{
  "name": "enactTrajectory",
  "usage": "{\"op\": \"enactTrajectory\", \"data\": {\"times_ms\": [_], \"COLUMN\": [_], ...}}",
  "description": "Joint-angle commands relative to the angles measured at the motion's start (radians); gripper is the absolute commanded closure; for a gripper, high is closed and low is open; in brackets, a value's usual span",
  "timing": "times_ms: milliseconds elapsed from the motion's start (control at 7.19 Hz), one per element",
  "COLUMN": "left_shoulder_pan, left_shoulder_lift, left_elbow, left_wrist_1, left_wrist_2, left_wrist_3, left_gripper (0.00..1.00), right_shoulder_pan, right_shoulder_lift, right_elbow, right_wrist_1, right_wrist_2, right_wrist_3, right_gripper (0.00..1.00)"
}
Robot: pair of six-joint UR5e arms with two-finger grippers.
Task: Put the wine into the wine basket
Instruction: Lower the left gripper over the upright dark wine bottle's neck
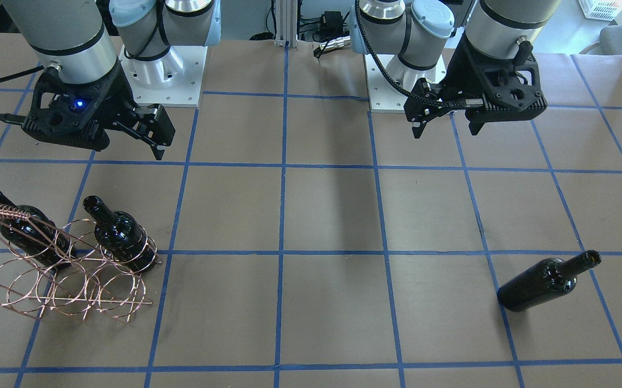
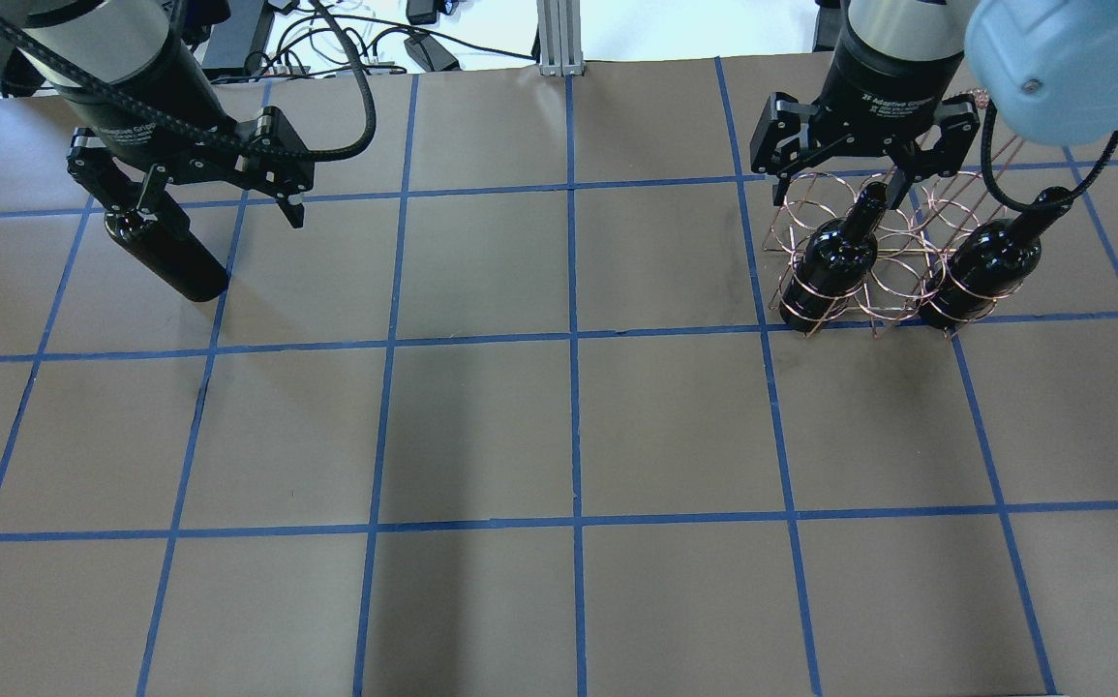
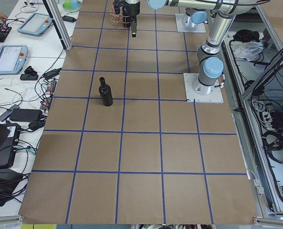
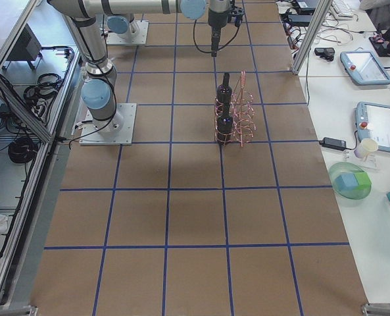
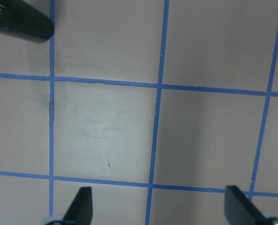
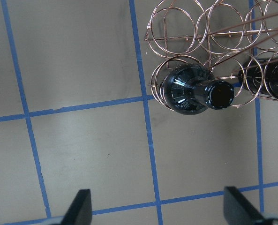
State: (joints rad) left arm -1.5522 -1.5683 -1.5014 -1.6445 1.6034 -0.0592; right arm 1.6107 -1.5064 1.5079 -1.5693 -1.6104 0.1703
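One near-black wine bottle [image 1: 545, 283] stands alone and upright on the table; it also shows in the overhead view [image 2: 171, 261], the exterior left view [image 3: 105, 91] and the corner of the left wrist view [image 5: 19, 21]. My left gripper [image 1: 447, 129] [image 2: 205, 208] [image 5: 160, 206] is open and empty, raised above the table and off to one side of this bottle. The copper wire wine basket [image 1: 68, 280] [image 2: 892, 252] [image 6: 199, 28] [image 4: 242, 112] holds two alike bottles [image 1: 122, 231] [image 1: 25, 226]. My right gripper [image 1: 152, 137] [image 2: 863, 174] [image 6: 157, 206] is open and empty, raised beside the basket.
The table is brown with a blue tape grid [image 1: 284, 253]. The two white arm bases [image 1: 162, 75] [image 1: 405, 81] stand at the robot side. Benches with tablets and cables [image 3: 17, 57] line the far long side.
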Motion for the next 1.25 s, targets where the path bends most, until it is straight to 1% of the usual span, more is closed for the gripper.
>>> {"op": "enactTrajectory", "data": {"times_ms": [0, 139, 278, 417, 556, 695, 834, 1112], "left_shoulder_pan": [0.030, 0.070, 0.125, 0.199, 0.277, 0.337, 0.380, 0.409], "left_shoulder_lift": [-0.004, -0.015, -0.024, -0.035, -0.053, -0.088, -0.120, -0.192], "left_elbow": [0.000, 0.006, 0.004, 0.004, 0.003, 0.001, 0.001, 0.001], "left_wrist_1": [0.069, 0.089, 0.136, 0.140, 0.161, 0.214, 0.256, 0.368], "left_wrist_2": [0.006, 0.012, 0.013, 0.006, 0.003, 0.003, 0.003, 0.001], "left_wrist_3": [0.108, 0.114, 0.198, 0.298, 0.356, 0.484, 0.548, 0.614], "left_gripper": [0.00, 0.00, 0.00, 0.00, 0.00, 0.00, 0.00, 0.00], "right_shoulder_pan": [0.000, 0.000, 0.000, 0.000, 0.000, 0.000, 0.000, 0.000], "right_shoulder_lift": [0.000, 0.000, 0.000, 0.000, 0.002, 0.000, 0.000, 0.002], "right_elbow": [0.000, 0.000, 0.000, 0.000, 0.000, 0.000, 0.000, 0.000], "right_wrist_1": [-0.001, -0.003, -0.003, -0.005, -0.006, -0.006, -0.005, -0.006], "right_wrist_2": [0.001, 0.003, 0.003, 0.003, 0.003, 0.004, 0.003, 0.004], "right_wrist_3": [0.000, 0.000, 0.000, 0.000, 0.000, 0.000, 0.000, 0.000], "right_gripper": [0.00, 0.00, 0.00, 0.00, 0.00, 0.00, 0.00, 0.00]}}
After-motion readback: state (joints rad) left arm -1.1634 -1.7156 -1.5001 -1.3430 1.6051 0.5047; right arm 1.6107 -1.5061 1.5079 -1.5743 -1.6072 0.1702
